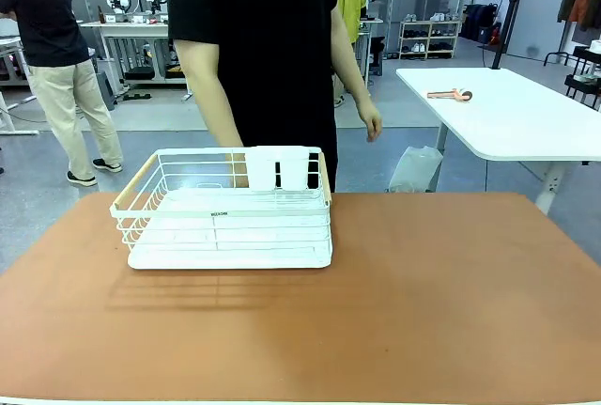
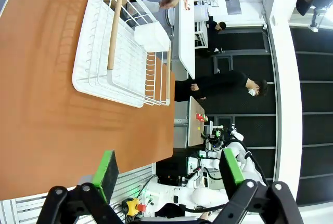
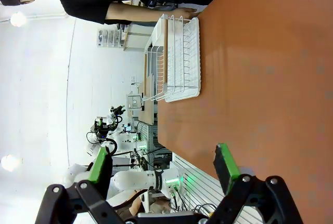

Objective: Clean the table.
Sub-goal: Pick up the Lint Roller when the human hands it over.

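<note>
1. Front view shows the big, flat, red-brown counter [image 1: 423, 311]. The white wire dish rack [image 1: 225, 217] sits on its left half, close to the far edge.
2. I think the rack is the one thing that has to come off, so that looks like the job now.
3. To do it well, each pincer should take one pale wooden side bar [image 1: 136, 181]. Both should lift together so the rack does not tip.
4. A person in a black shirt stands just behind the rack, with one hand [image 2: 169, 0] right by its far side. Go slow there.
5. Left pincer [image 2: 170, 169] is wide apart and holds nothing. It hangs up off the counter near the robot's edge, well apart from the rack.
6. Right pincer [image 3: 162, 166] is wide apart too and holds nothing. It hangs the same way, pointing across the counter toward the rack.
</note>
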You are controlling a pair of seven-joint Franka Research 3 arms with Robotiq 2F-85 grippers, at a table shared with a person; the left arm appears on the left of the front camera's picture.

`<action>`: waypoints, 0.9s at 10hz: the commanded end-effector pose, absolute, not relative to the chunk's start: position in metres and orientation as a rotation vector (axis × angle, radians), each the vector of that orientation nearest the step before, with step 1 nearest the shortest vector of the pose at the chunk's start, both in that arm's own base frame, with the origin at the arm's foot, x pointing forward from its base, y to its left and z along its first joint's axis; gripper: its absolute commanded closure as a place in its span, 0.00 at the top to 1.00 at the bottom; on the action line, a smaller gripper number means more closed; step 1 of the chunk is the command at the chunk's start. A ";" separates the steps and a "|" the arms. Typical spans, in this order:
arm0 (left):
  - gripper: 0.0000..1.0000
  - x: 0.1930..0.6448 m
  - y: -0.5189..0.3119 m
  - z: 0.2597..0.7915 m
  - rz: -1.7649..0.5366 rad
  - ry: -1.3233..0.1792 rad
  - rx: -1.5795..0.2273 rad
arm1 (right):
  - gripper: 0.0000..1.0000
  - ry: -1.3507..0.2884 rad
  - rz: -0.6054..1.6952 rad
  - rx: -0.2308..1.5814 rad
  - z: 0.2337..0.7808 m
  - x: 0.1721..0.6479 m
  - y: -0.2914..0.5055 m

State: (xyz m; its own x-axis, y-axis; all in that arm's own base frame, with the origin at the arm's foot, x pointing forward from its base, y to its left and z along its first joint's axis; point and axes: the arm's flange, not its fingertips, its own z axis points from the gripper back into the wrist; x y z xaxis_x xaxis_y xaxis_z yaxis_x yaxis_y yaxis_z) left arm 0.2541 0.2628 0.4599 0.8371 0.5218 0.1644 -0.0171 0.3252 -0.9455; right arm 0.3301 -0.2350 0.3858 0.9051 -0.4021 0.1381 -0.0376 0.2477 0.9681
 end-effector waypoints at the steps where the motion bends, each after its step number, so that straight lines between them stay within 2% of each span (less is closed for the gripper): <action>1: 1.00 0.252 0.264 0.464 0.357 -0.506 -1.214 | 1.00 -0.400 -0.245 1.314 0.389 0.328 -0.235; 9: 1.00 0.252 0.264 0.464 0.357 -0.506 -1.214 | 1.00 -0.400 -0.245 1.314 0.389 0.328 -0.235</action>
